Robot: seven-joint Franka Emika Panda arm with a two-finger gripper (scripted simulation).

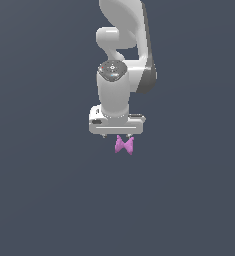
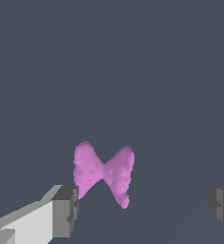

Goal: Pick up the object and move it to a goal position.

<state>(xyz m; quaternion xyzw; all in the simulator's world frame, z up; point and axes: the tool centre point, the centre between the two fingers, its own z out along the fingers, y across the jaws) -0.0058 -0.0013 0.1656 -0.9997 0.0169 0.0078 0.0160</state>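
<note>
Fingers [image 2: 66, 212] of the gripper [image 2: 144, 207] are spread wide, with nothing held between them. The pink bow-tie-shaped object [image 2: 104, 172] is seen in the wrist view close to one finger and well apart from the other. In the exterior view, the object [image 1: 124, 145] is seen just below the gripper [image 1: 116, 134], against plain dark grey ground [image 1: 39, 200].

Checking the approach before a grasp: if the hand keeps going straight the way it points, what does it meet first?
Probably the pink bow-tie object. In the wrist view it lies ahead of the open hand, nearer one finger. Depth is unclear, so that finger may touch first.
</note>
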